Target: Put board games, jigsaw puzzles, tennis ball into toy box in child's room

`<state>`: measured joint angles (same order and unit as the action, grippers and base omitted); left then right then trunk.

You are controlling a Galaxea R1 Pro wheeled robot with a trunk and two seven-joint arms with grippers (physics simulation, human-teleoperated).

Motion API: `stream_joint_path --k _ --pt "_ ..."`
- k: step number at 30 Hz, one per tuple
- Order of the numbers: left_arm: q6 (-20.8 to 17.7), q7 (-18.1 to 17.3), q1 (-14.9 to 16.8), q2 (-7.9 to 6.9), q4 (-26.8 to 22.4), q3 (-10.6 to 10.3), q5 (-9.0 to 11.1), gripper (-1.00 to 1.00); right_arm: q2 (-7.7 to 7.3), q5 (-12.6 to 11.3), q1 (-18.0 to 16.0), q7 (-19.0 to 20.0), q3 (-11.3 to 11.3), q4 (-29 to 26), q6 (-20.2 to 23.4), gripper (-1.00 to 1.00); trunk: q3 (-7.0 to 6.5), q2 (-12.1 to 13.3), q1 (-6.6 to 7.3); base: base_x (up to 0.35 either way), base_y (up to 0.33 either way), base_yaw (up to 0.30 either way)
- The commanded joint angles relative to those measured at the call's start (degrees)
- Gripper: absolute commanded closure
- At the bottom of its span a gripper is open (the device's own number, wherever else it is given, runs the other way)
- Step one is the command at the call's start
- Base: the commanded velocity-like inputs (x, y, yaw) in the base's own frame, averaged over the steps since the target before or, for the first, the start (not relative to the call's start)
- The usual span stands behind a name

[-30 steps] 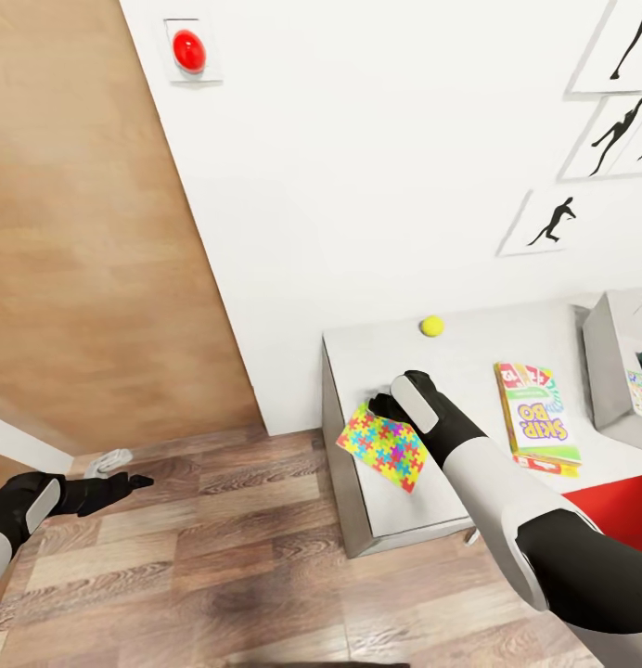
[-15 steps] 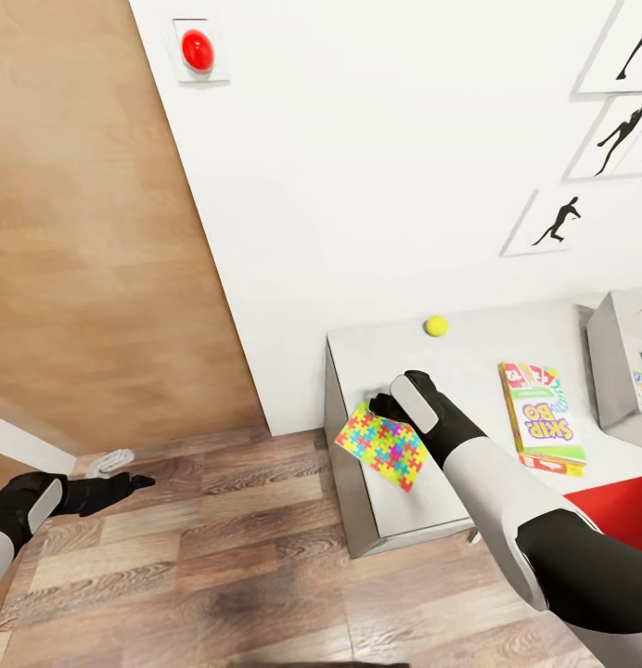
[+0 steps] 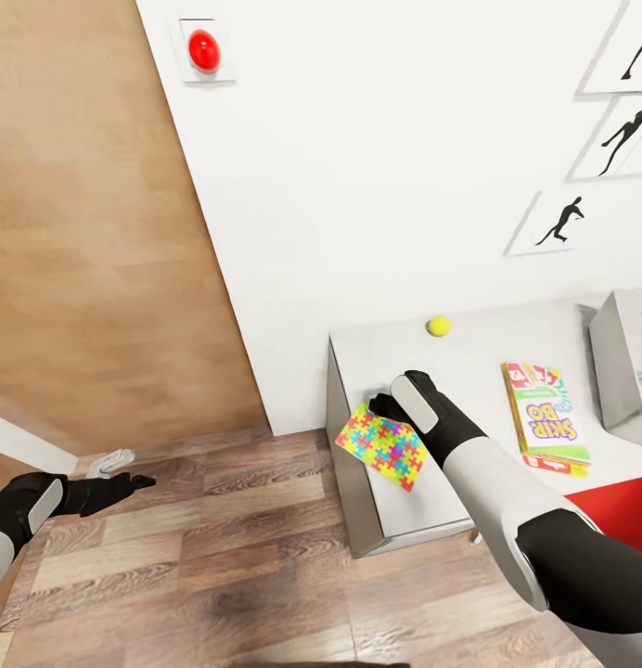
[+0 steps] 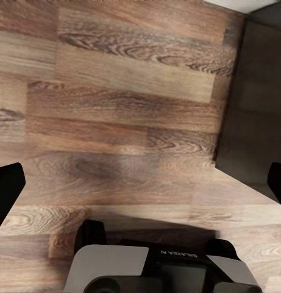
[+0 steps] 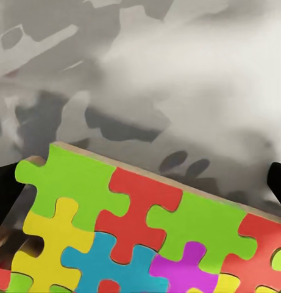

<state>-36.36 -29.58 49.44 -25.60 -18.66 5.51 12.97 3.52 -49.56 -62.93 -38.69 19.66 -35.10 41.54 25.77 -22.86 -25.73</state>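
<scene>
My right hand (image 3: pixel 388 406) is clenched on the jigsaw puzzle (image 3: pixel 384 445), held tilted over the worktop (image 3: pixel 469 357) corner; carry it level, clearing the SKIP-BO box (image 3: pixel 548 424), into the toy box (image 3: pixel 620 366) beyond it.

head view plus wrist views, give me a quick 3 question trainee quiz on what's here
1. True or false: the jigsaw puzzle lies wholly on the table, clear of its edge.
2. Which toy lies nearest the wall? A) tennis ball B) SKIP-BO box C) the jigsaw puzzle
3. Fill in: the left gripper hangs over the wood ____.

Key
1. False: one corner sticks out past the table's left edge, with the right gripper at the puzzle's far edge.
2. A.
3. Floor; its jaws stand wide apart with nothing between them, as the left wrist view shows.
</scene>
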Motion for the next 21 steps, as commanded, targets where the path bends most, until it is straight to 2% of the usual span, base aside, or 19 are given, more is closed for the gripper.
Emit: stream_joint_path --k 1,21 --pt "-0.4 -0.1 0.1 0.02 0.0 0.3 0.0 -1.0 0.0 -3.3 0.0 -0.3 0.1 2.7 -1.1 -1.0 0.11 -0.1 -0.06 0.0 0.007 0.0" --pt "-0.2 -0.1 0.0 0.08 0.0 0.3 0.0 -1.0 -0.08 -3.3 0.0 -0.3 0.1 2.7 -1.6 -1.0 0.11 -0.1 -0.06 -0.006 0.005 0.0"
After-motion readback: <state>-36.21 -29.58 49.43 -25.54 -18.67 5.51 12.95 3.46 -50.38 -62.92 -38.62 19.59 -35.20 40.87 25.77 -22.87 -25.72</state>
